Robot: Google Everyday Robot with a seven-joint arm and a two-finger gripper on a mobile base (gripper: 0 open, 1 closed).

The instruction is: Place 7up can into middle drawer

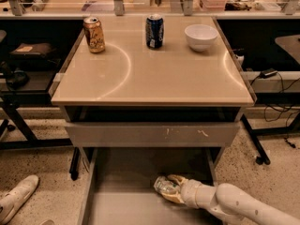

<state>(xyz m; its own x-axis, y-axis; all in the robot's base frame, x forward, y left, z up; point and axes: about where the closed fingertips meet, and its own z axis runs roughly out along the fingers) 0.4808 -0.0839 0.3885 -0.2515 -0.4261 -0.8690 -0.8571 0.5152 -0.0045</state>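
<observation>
The 7up can (pixel 164 186), silvery and crinkled, lies at the tip of my gripper (pixel 171 189) inside the open middle drawer (pixel 117 200), low over its flat grey floor at the right side. My gripper is opening at the can. My white arm (pixel 234 203) reaches in from the lower right. Whether the can touches the drawer floor cannot be told.
On the tan tabletop (pixel 154 69) stand a gold-orange can (pixel 94 34), a dark blue can (pixel 154 31) and a white bowl (pixel 200 36). A shut grey drawer front with white scratches (pixel 152 134) sits above the open drawer. A shoe (pixel 16 198) lies at the lower left.
</observation>
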